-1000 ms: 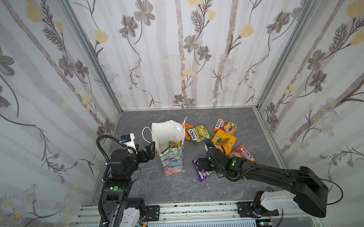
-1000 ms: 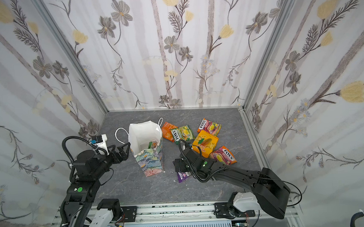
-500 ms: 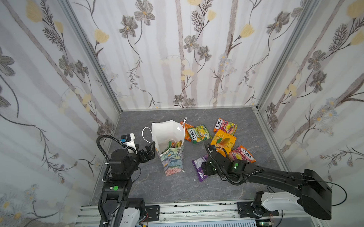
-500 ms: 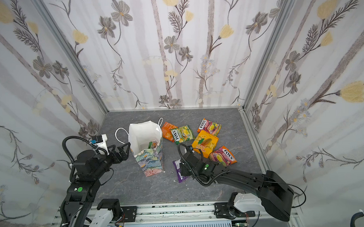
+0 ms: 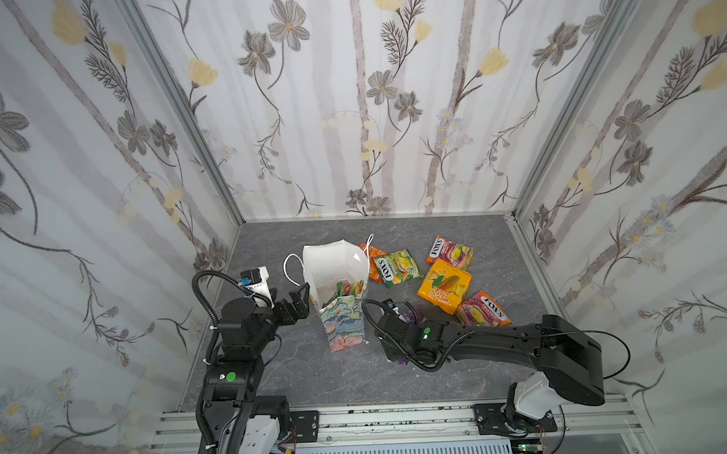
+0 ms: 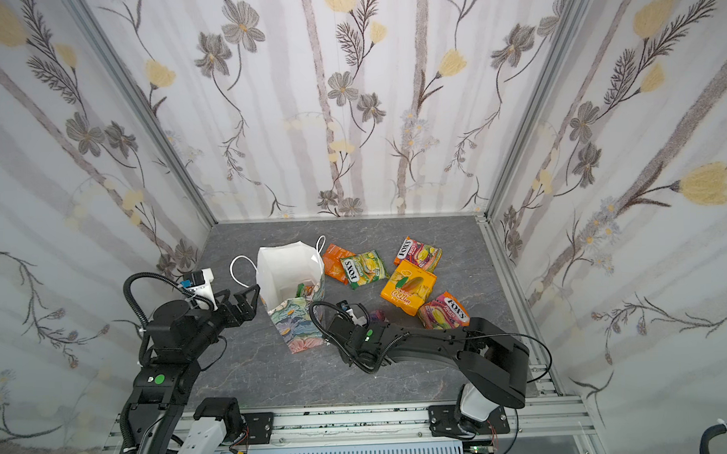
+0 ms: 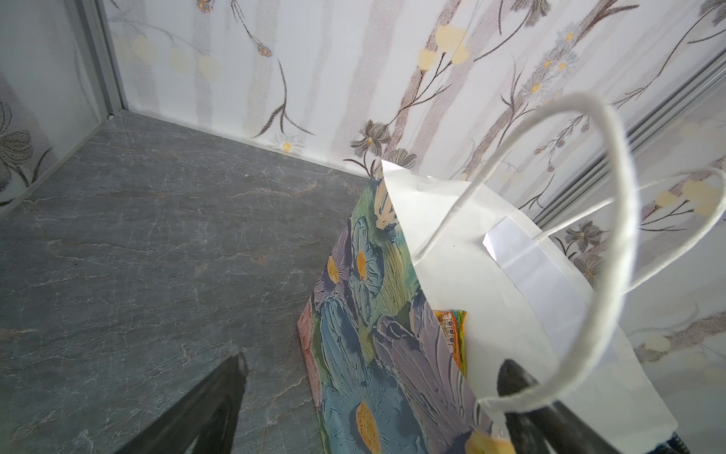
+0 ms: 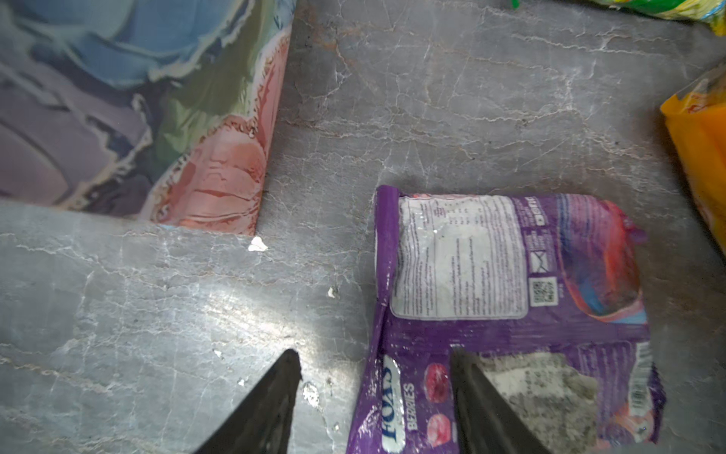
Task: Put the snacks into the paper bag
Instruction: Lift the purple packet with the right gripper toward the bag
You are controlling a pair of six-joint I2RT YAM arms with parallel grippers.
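Upright paper bag, mouth open, orange and green packets inside. Your left gripper wide, beside bag's left side. Your right gripper half-apart astride purple packet edge, near bag base. Nearer you, table bare.

**GREY STONE-LOOK TABLETOP, SNACKS LOOSE**

Veined grey tabletop carries the paper bag, upright, approx. centre-left in both top views. By its far corner: orange pkt touching yellow-green pkt. Further right: pink-red pkt at back, orange-yellow box just beside it, pink pkt nearer front. Purple pkt lies near bag's base, w/ white crumbs between.
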